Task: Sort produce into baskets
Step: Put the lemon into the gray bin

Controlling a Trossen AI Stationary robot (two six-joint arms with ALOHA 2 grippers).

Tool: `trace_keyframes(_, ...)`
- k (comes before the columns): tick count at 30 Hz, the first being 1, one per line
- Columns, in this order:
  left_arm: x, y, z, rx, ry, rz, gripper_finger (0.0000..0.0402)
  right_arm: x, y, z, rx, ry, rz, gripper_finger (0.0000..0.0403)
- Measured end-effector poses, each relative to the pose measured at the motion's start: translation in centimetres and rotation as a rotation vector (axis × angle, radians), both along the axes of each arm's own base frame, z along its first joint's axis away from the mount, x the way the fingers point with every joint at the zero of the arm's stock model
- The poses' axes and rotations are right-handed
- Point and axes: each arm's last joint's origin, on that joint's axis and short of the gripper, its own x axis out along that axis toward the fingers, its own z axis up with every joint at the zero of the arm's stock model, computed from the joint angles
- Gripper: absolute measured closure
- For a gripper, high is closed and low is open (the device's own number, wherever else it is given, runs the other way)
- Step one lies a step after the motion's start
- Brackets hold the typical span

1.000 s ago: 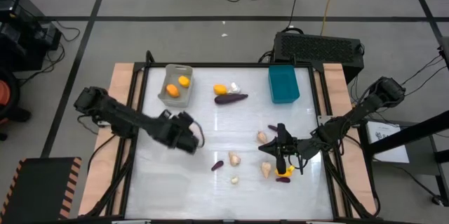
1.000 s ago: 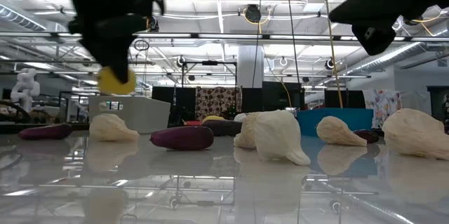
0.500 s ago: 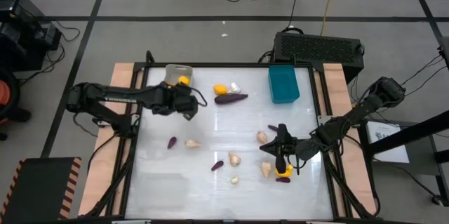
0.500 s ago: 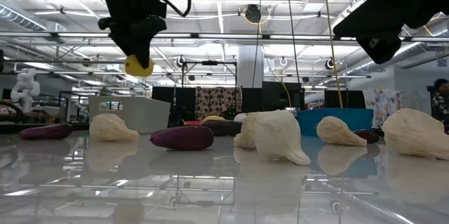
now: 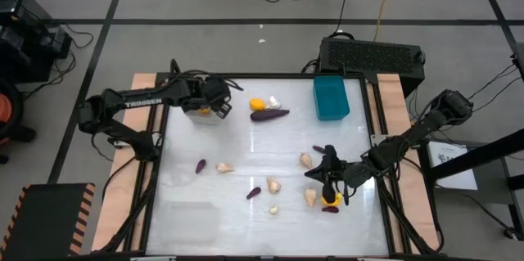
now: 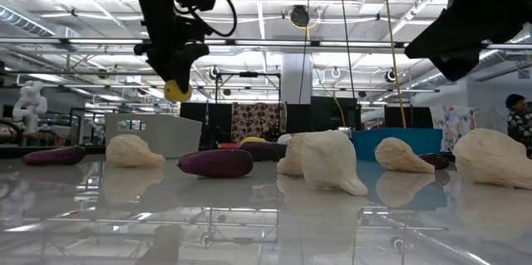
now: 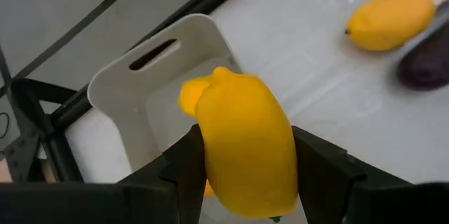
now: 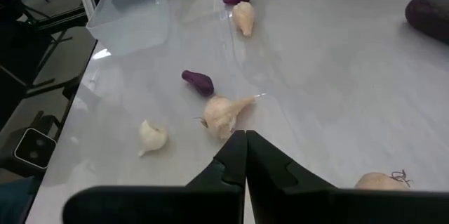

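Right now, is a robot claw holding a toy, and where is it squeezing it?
Yes. The left claw holds a yellow fruit above the grey basket, fingers pressing its two sides. The right claw is shut on nothing.

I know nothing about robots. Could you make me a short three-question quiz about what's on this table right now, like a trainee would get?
1. True or false: the left gripper holds a yellow fruit over the light grey basket.
2. Which colour is the basket at the table's far right? A teal-blue, B red, C black.
3. Fill in: the right gripper hovers with its fingers ____.

Key: 1 true; 2 A; 3 shut.
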Motion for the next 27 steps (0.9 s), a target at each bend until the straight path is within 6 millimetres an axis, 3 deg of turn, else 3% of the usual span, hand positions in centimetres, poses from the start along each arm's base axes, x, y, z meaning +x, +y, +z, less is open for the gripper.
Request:
trace_keyframes(10,-0.8,1.3,-0.4,0.018,0.028,0.060,0.0219,0.0,0.0,0.0,-0.007,0.002,0.002,0.0403)
trace_keyframes(17,-2.1,2.1,-3.9,0.007,0.017,0.153,0.0219,0.0,0.0,0.0,-0.003,0.002,0.000,0.0403)
trace_keyframes(21,-2.6,2.0,-4.7,0.030,0.043,0.195,0.0218,0.0,0.0,0.0,0.007,0.003,-0.001,0.0403)
trace_keyframes(27,-2.4,1.7,-4.8,0.032,0.043,0.176,0.0182,0.0,0.0,0.0,0.022,0.003,-0.009,0.0403)
